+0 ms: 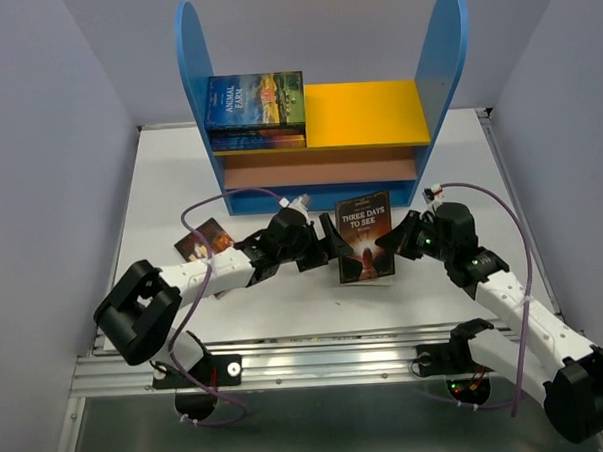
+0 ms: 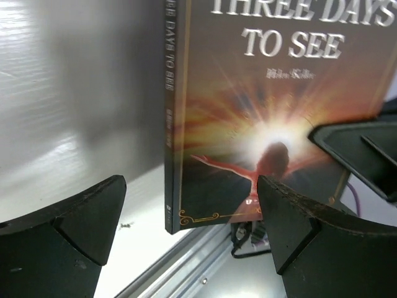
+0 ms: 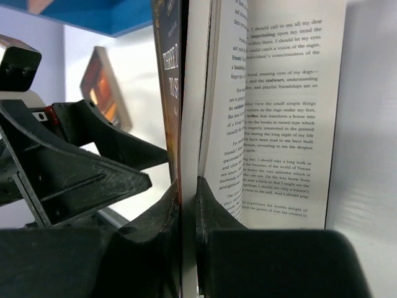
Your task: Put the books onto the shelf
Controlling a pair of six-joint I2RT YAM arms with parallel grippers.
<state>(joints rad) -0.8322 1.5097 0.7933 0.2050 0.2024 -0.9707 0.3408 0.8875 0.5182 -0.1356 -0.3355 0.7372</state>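
Note:
A dark brown book [image 1: 365, 238] titled "Three Days to See" stands upright above the table in front of the shelf [image 1: 365, 115]. My right gripper [image 1: 389, 244] is shut on its right edge; in the right wrist view the right gripper [image 3: 188, 186] pinches the cover and a few leaves, and a printed page [image 3: 279, 105] splays open beside it. My left gripper [image 1: 330, 249] is open at the book's spine side. In the left wrist view its fingers [image 2: 80, 223] stand wide apart, clear of the book [image 2: 260, 112]. Other books [image 1: 255, 103] lie stacked on the shelf's left side.
Another book [image 1: 204, 240] lies flat on the white table beside the left arm. The shelf has two tall blue side panels [image 1: 192, 51], a yellow top board and a brown lower board [image 1: 319, 172]. Purple cables loop from both wrists.

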